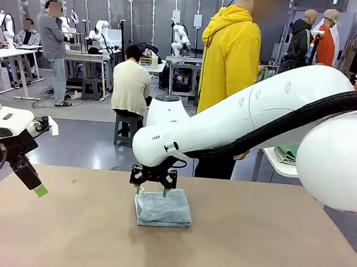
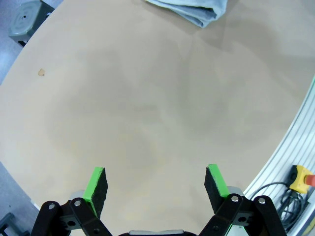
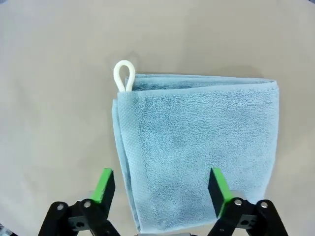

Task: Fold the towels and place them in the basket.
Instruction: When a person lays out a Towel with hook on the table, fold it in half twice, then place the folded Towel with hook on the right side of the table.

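I see the towel point(image 1: 163, 209) at the middle of the table point(image 1: 249, 250). My right gripper point(image 1: 151, 192) is just above its far edge. My left gripper point(image 2: 156, 183) is well apart at the left. A person point(image 1: 230, 63) stands behind.

Robotics lab, open-plan hall. One person point(image 1: 131, 83) is sitting on a stool point(image 1: 127, 127), and another point(image 1: 52, 43) is standing by white workbenches point(image 1: 8, 53) crowded with gear. Cables point(image 1: 45, 92) are trailing across the grey floor. A yellow emergency-stop button point(image 2: 301, 178) is showing beside the table's point(image 2: 147, 123) aluminium edge rail.
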Motion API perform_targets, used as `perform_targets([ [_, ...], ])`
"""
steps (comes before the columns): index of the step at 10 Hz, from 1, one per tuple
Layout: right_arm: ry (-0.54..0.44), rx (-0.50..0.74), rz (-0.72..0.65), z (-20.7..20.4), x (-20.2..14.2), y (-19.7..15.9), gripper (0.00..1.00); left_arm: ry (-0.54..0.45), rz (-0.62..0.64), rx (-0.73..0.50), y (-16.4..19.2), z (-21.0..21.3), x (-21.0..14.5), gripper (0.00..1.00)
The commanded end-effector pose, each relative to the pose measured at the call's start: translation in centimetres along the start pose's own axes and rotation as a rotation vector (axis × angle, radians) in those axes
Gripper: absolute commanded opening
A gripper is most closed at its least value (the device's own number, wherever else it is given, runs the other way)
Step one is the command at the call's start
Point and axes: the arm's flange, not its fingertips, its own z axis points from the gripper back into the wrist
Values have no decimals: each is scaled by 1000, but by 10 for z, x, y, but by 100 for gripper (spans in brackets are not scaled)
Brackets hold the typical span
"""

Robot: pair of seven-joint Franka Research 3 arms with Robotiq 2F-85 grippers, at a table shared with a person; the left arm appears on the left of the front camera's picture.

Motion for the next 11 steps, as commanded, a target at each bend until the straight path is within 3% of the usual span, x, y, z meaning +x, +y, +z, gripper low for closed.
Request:
perform_targets([
  [1,-2,44,-4,5,-9,-19,100,4,13,17,2,1,5,100],
  [2,6,46,0,7,-7,-25,100,4,13,17,2,1,5,100],
  [3,2,7,-9,0,1,-5,100,4,13,17,2,1,5,100],
  [11,2,7,-9,0,1,-5,100,4,13,17,2,1,5,100],
])
